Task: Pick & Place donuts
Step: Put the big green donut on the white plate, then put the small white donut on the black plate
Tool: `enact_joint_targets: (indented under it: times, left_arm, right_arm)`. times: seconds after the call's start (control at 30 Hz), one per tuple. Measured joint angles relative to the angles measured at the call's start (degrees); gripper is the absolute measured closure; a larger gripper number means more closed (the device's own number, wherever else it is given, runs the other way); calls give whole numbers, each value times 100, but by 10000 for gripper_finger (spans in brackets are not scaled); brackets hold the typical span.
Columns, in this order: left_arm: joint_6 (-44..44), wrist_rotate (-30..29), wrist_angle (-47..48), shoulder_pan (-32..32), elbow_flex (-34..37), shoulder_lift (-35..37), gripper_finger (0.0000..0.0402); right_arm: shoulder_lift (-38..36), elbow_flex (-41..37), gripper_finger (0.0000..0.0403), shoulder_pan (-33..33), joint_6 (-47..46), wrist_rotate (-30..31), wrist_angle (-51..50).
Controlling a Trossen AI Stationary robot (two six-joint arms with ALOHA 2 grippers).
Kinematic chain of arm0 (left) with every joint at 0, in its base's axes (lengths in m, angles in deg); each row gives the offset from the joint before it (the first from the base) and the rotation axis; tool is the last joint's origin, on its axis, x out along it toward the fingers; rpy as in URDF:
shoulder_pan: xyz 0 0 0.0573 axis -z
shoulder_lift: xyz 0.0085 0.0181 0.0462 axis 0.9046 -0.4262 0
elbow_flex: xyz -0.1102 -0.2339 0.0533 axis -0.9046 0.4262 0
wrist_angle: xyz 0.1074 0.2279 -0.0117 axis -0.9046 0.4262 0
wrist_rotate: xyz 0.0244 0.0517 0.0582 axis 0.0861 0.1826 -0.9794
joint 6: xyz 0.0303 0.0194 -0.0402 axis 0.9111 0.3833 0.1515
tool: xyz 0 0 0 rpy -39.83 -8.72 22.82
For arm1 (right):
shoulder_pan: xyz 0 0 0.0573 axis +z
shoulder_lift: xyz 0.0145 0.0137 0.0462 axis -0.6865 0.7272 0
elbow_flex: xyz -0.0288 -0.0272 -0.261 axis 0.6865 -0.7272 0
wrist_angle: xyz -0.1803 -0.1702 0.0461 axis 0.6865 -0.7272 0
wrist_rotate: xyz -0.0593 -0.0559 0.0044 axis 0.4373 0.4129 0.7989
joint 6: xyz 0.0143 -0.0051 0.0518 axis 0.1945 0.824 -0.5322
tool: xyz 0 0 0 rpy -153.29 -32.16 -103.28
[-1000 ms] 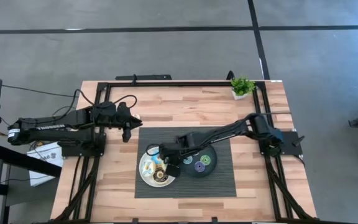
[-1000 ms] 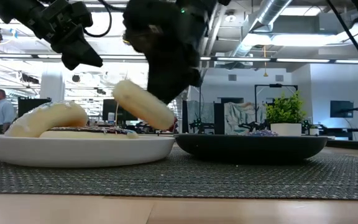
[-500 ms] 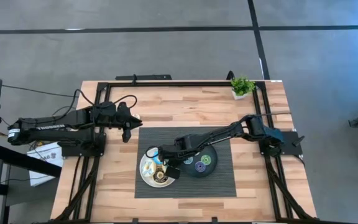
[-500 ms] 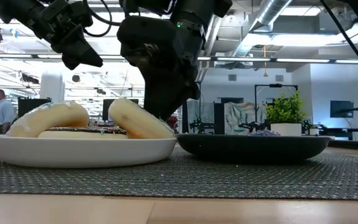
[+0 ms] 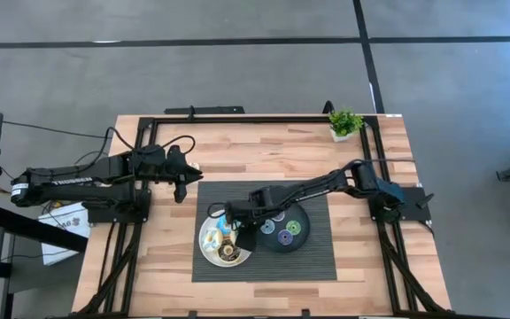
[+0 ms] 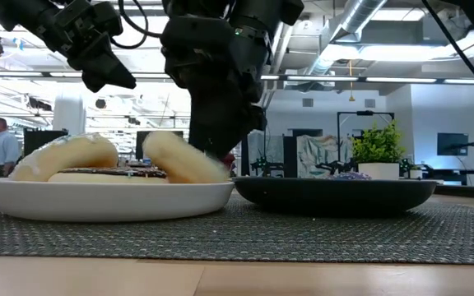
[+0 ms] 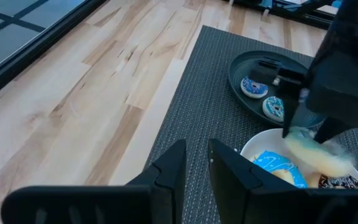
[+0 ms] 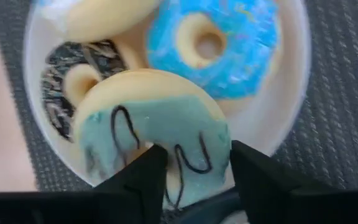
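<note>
We see the white plate [image 5: 207, 247] on the dark mat [image 5: 312, 261] carrying four large donuts. The right gripper [image 8: 191, 167] hangs over its edge, fingers parted astride the pale green donut [image 8: 154, 144], which leans on the chocolate donut [image 8: 73, 87]. The left gripper [image 7: 192, 163] waits off the mat, fingers nearly together and empty.

On the white plate [image 8: 291, 118] lie a pale green donut [image 8: 151, 140] with dark squiggles, a bright blue donut [image 8: 213, 46] and a chocolate-brown donut [image 8: 73, 93] with pale streaks. The mat [image 5: 312, 261] is dark grey, the desk [image 5: 264, 151] light wood.
</note>
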Motion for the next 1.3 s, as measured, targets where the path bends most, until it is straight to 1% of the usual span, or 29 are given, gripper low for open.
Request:
enact_joint_targets:
  times: [0.03, 0.13, 0.27, 0.47, 0.7, 0.77, 0.83, 0.87, 0.93, 1.0, 1.03, 1.07, 1.13, 1.23, 1.3]
  left_arm:
    - [0, -1, -1, 0, 0, 0, 342]
    - [0, 0, -1, 0, 0, 1, 342]
    - [0, -1, -2, 1, 0, 0, 342]
    - [0, -1, 0, 0, 0, 0, 342]
    - [0, -3, -1, 2, 0, 0, 342]
    - [-17, -1, 0, 2, 0, 0, 342]
    - [-35, -3, -6, 2, 0, 0, 342]
    - [-39, -2, -5, 2, 0, 0, 342]
    - [-44, -3, -6, 2, 0, 0, 342]
    - [-46, -3, -6, 2, 0, 0, 342]
    - [-46, -1, -6, 2, 0, 0, 342]
    - [-48, -1, -4, 2, 0, 0, 342]
    - [-71, 9, -4, 2, 0, 0, 342]
    - [-88, 6, -4, 2, 0, 0, 342]
    - [-40, 1, -4, 2, 0, 0, 342]
  right_arm:
    - [-13, -6, 228, -25, -48, -7, -48]
    - [-45, -4, 202, -81, 59, -331, -41]
    - [-45, -7, 180, -89, 50, -210, -183]
    - [-101, 89, 175, -89, 33, -216, -288]
    - [-585, 221, 179, -157, 229, -242, -433]
    - [-815, 221, 192, -182, 445, -254, -552]
    - [-1064, 223, 221, -226, 730, -211, -749]
    - [-1189, 197, 242, -259, 882, -215, -804]
    - [-1445, 28, 298, -331, 1202, -221, -795]
    - [-1742, -272, 362, -415, 1544, -229, -800]
    - [-1905, -468, 382, -464, 1689, -231, -726]
    - [-2087, -717, 388, -521, 1762, -231, -659]
    - [-2482, -1327, 387, -657, 1769, -231, -453]
    - [-3199, -2466, 396, -880, 1692, -302, 62]
    - [-3762, -3281, 400, -1043, 1544, -431, 635]
